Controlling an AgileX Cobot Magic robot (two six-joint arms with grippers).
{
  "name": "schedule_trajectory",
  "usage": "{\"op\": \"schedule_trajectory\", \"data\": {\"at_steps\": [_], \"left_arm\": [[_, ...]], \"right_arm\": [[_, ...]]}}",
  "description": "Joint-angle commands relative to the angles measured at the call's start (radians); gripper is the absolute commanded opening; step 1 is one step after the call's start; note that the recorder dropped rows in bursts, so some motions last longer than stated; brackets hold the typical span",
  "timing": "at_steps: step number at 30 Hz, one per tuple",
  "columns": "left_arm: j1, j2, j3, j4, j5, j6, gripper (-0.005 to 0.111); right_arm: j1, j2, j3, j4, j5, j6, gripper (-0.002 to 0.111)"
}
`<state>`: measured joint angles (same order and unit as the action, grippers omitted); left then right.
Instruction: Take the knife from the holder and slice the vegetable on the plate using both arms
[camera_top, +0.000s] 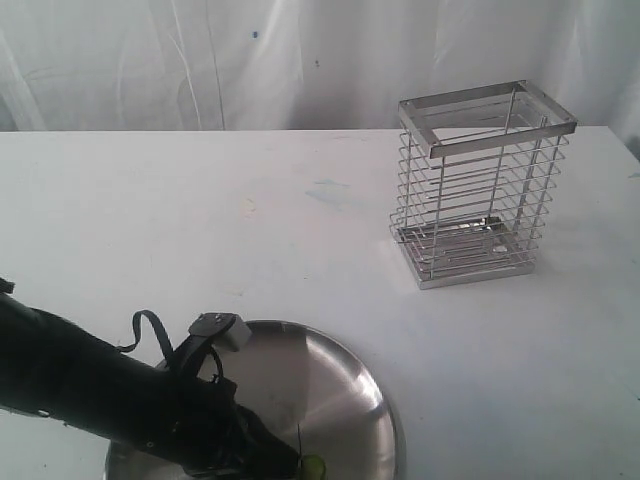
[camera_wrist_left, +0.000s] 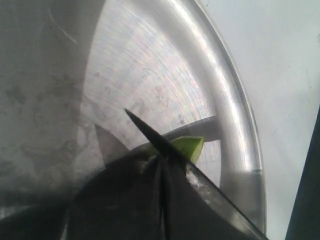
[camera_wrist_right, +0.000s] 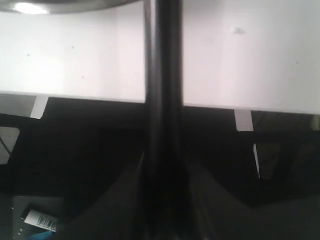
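A white surface (camera_top: 250, 200) runs back to a pale draped backdrop (camera_top: 150, 60). The left arm (camera_top: 90, 385) reaches in low over the plate (camera_wrist_left: 235, 125).

The left gripper (camera_wrist_left: 164, 165) has its jaws drawn narrow, only a thin seam between them, and the tips sit on the vegetable (camera_wrist_left: 190, 146). This small green wedge lies just past the fingertips, crosswise to them, with its cut end poking out to one side. I cannot tell whether it is pinched or only pressed down.

The knife (camera_wrist_left: 220, 202) lies across the vegetable, right at the gripper's tips. Its long axis cuts the gripper's line at a slant. The point reaches beyond the fingertips toward the plate's middle, and the rest of the blade runs back beside one finger toward the rim and out of view.

In the right wrist view the right gripper (camera_wrist_right: 164, 165) is dim. A black bar, seemingly the knife's handle, rises from between its two dark jaws, which appear closed against it.

Well away from both grippers, far across the surface, the holder (camera_top: 500, 138) stands upright.
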<state>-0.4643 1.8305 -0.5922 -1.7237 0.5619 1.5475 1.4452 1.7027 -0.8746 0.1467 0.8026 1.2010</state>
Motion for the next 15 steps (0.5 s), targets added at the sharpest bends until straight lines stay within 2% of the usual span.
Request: {"op": "schedule_trajectory", "data": {"at_steps": [1,6,9,15], "left_arm": [[-0.005,0.012,0.0,-0.021,-0.015,-0.002,0.0],[-0.005,0.012,0.0,-0.021,-0.013,-0.006,0.0],[-0.005,0.012,0.0,-0.021,0.017,-0.006,0.0],[0.042,-0.072,0.0,-0.007,0.051,-0.017,0.0]], "right_arm": [[0.0,0.0,0.036,0.049,-0.005,-0.055,0.0],[-0.052,0.0,0.038,0.097,-0.026,-0.136,0.0],[-0.05,-0.004,0.023,0.106,-0.034,-0.136,0.0],[-0.05,-0.031,0.013,0.068,-0.035,-0.121,0.0]]}}
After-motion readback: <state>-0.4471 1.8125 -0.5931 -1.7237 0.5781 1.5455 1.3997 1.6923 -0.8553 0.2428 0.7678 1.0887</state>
